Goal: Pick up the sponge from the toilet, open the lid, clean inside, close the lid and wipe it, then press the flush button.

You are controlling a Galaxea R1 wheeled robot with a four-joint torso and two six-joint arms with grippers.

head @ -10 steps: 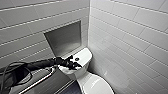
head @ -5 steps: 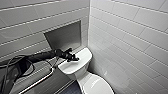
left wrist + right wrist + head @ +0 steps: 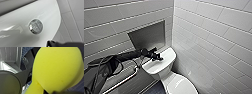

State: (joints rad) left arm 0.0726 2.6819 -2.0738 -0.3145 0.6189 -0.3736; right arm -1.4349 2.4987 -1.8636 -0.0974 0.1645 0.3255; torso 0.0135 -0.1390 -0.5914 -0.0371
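The white tiled walls (image 3: 214, 37) are taking up most of the head view, and one toilet (image 3: 159, 65) is standing in their corner, its tank top lying directly beneath the left jaws. The left arm (image 3: 130, 55) is reaching in over that tank. One grey niche (image 3: 147, 36) is sitting in the wall behind and above the left jaws. One lid (image 3: 180, 85) is lying shut over the bowl, in front of and lower than them. One metal grab rail (image 3: 124, 81) is running below the arm.

The right wrist view is giving what the head view is not: one yellow sponge (image 3: 56, 69), hanging close against the camera with grid-patterned floor (image 3: 26, 50) well beyond it. The right jaws are holding it.

The left wrist view is adding one silvery round flush button (image 3: 36, 26), sitting in the tank top near the dark tip of the left jaws. Whether the left jaws are wide or narrow, I cannot tell.
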